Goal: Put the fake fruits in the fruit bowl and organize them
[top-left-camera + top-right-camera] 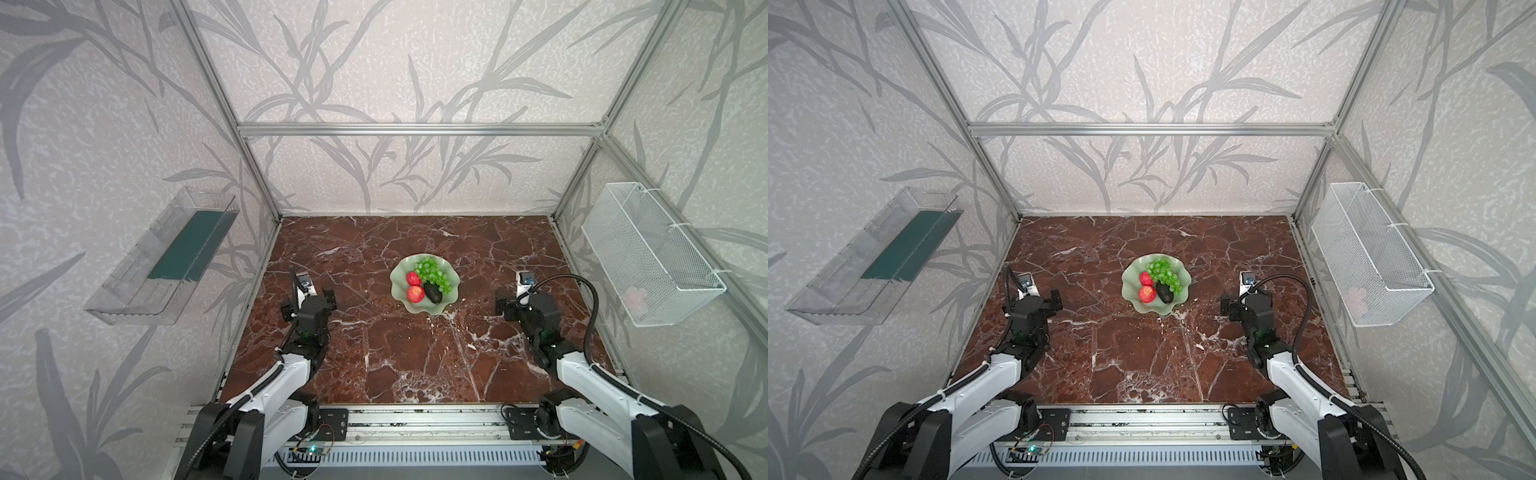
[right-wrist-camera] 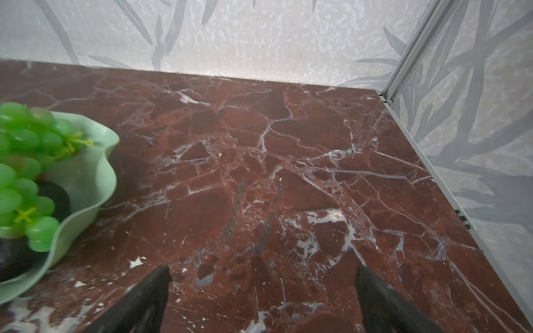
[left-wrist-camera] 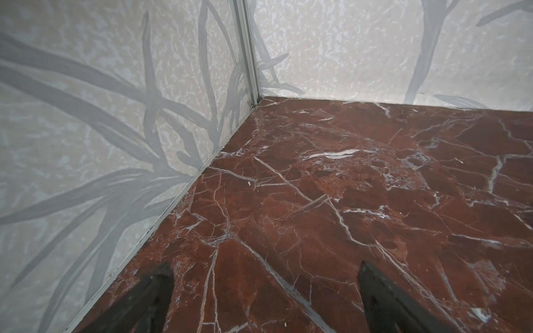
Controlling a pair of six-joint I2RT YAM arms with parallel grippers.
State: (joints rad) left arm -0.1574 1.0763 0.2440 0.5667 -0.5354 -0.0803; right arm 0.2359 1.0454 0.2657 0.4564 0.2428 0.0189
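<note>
1. While the two arms stand clear of it, the fruit bowl (image 1: pixel 402 275) sits near the middle of the marble table (image 1: pixel 415 357), with all four fake fruits inside its wavy rim.
2. In the bowl, the grapes (image 1: pixel 433 272) spread from twelve to three o'clock. One red apple (image 1: pixel 413 278) lies at nine and the second apple (image 1: pixel 415 294) at seven. The avocado (image 1: pixel 433 292) lies at five, touching the grapes and the second apple.
3. The left gripper (image 3: pixel 264 272), at nine o'clock of the bowl, is spread wide and empty over bare marble. The right gripper (image 2: pixel 262 271), at three o'clock, gapes likewise with nothing between its fingers.
4. The placing looks finished, since no fruit lies loose on the table.
5. Any next move would be light tidying, or parking the arms without nudging the bowl.
</note>
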